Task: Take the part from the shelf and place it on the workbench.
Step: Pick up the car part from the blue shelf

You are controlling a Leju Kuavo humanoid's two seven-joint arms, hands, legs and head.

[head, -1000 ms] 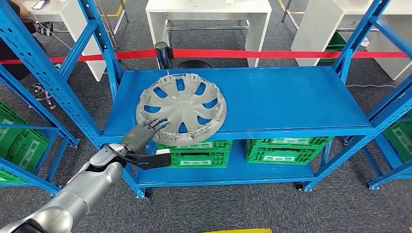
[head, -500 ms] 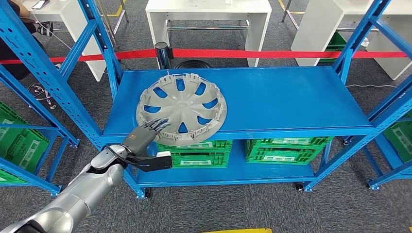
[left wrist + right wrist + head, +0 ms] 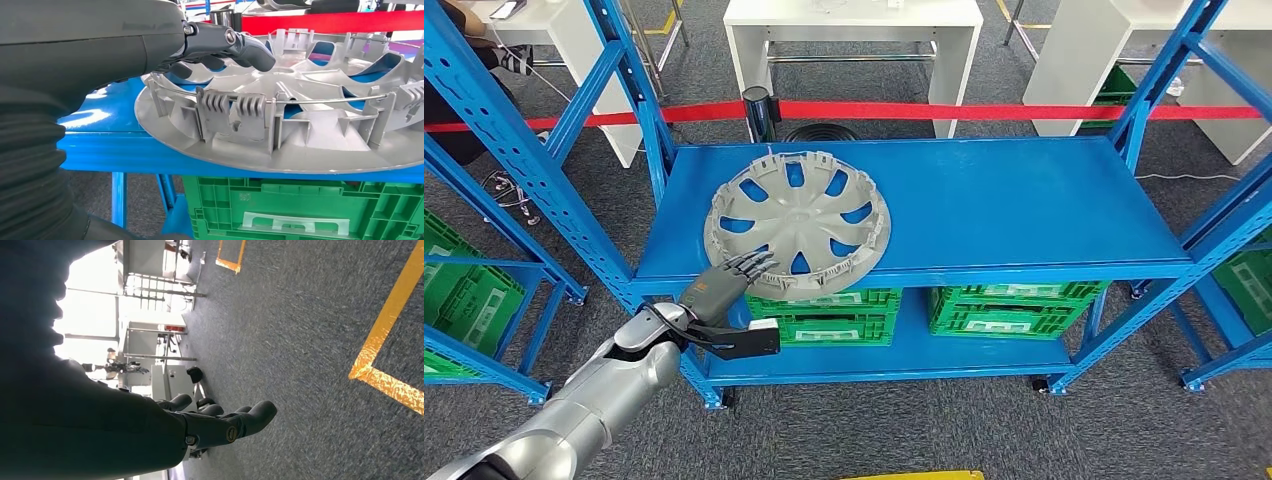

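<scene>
I am at the grasping step: the part has not been lifted, and nothing has gone toward the worktop. Nearest me, my left robot hand [image 3: 720, 284] reaches in from the near left, with its fingers [image 3: 235, 42] spread and stretched out over the near-left rim of the wheel cover [image 3: 799, 222]. From the left wrist view they lie above the ribbed inner face; whether they touch it I cannot tell. The thumb sits lower, by the front edge of the shelf [image 3: 1024, 210], so this robot hand is released, grasping nothing. The wheel cover lies flat, inner side up, on the left part of the blue shelf deck, its near rim slightly overhanging the front edge, above a green crate [image 3: 834, 318] on the lower level. My next move, I judge, is to bring fingers and thumb together on that overhanging rim, then lift without tilting it off. My right robot hand [image 3: 220, 422] hangs over the carpeted floor, fingers loosely extended, empty. Farther back a red barrier tape [image 3: 984, 111] crosses before white tables.
</scene>
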